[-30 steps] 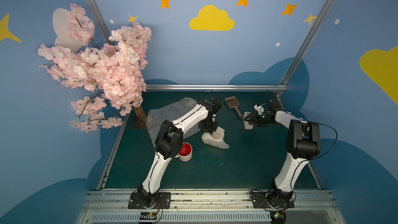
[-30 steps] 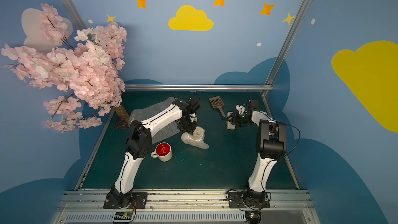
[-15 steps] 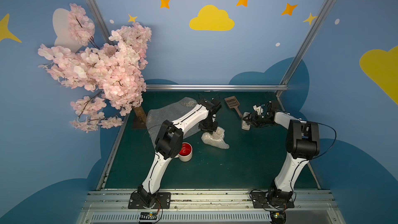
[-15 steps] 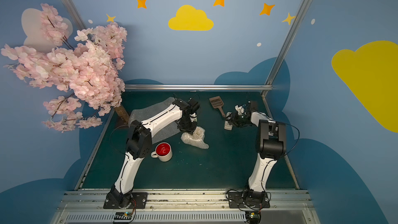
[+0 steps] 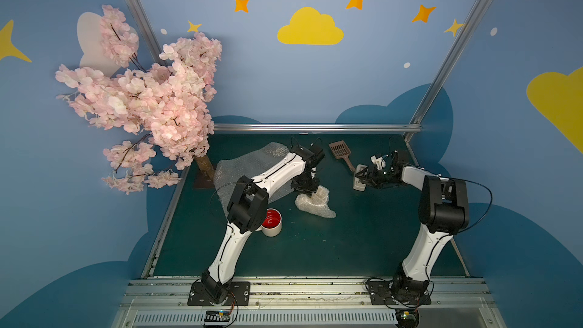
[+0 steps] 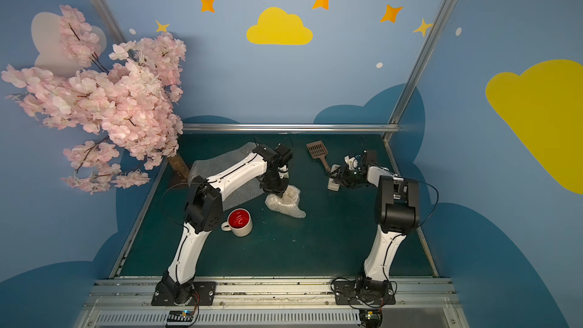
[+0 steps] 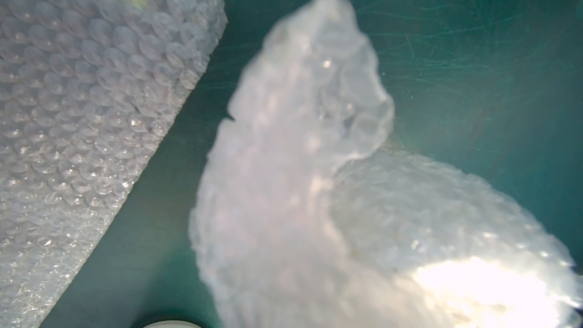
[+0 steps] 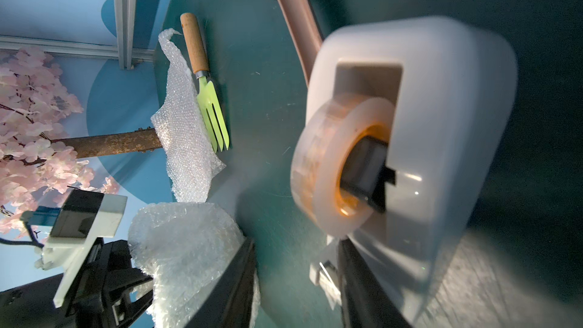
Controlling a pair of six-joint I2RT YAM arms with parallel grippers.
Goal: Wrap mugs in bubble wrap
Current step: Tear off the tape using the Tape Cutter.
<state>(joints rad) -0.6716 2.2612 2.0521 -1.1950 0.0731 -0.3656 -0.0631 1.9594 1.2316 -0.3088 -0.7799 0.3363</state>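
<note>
The bubble wrap [image 5: 315,205] sits bunched into a lumpy bundle near the middle of the counter [image 5: 362,241]. No mug shows through it, so that a mug is inside is only a fair guess. Your left fingers [image 5: 307,191] are clenched on a raised flap at the bundle's top, pinning the fold, and they have not shifted over the last second. What has changed is on the other side. Your right fingers [image 5: 372,179] have been drawing together at the tape dispenser [image 5: 359,183] near the right edge, toward the back. Whether they actually grip it yet, you cannot tell from here. That suggests the first wrap is at the taping stage, so keep the left pinch steady until the tape is on. The red-lined mug [image 6: 240,222] stands bare and upright toward the front left, well apart from the bundle and not yet wrapped. Its spare sheet [image 5: 249,168] lies flat toward the back left corner, partly under your left arm. A green fork [image 8: 211,112] rests against that sheet's edge and may drag along with it. The brown scoop [image 5: 340,153] lies by the back edge, its handle just beside the dispenser. The blossom tree [image 5: 151,105] overhangs the back left corner.
</note>
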